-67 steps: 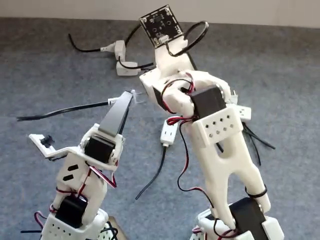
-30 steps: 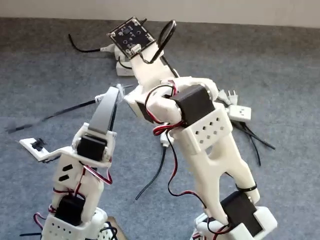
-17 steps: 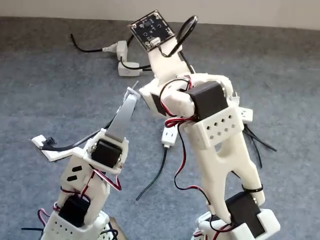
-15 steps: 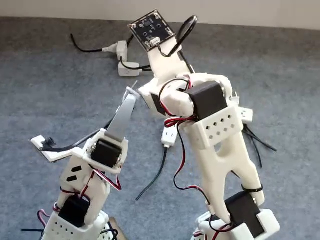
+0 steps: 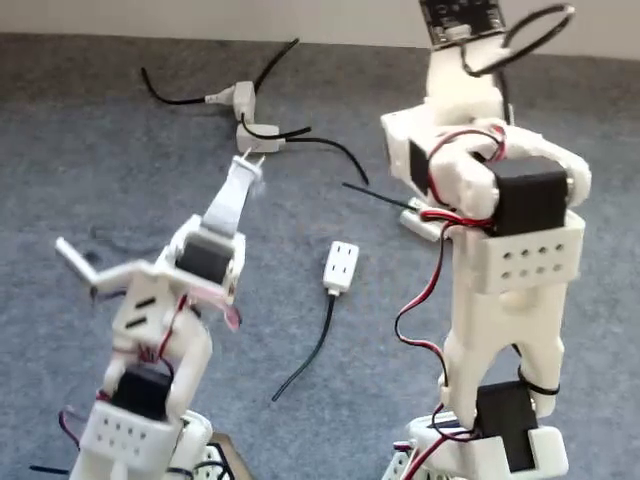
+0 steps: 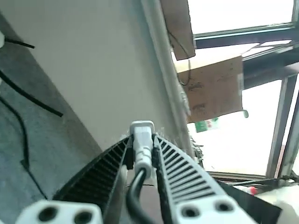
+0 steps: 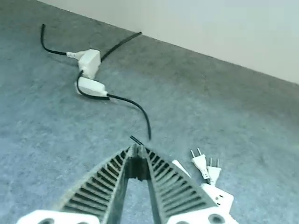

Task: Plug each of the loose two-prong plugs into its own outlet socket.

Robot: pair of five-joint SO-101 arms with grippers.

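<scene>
Left gripper (image 6: 142, 138) is clamped on a white moulded plug (image 6: 143, 154), which is pinched between ribbed black jaws. It sits left of centre and tilts up toward the far wall. Right gripper (image 7: 137, 151) has its ribbed jaws pinched together on nothing; a thin black cord's stub end lies on the carpet past the tips. A white rectangular socket (image 5: 340, 264) lies flat mid-scene between the arms on grey short-pile carpet (image 5: 100, 220). Two white loose plugs (image 7: 204, 165) with metal prongs lie side by side on the right, just beside a white socket block (image 7: 218, 198). At far left are two white blocks (image 7: 88, 60) with black cables curving off them.
</scene>
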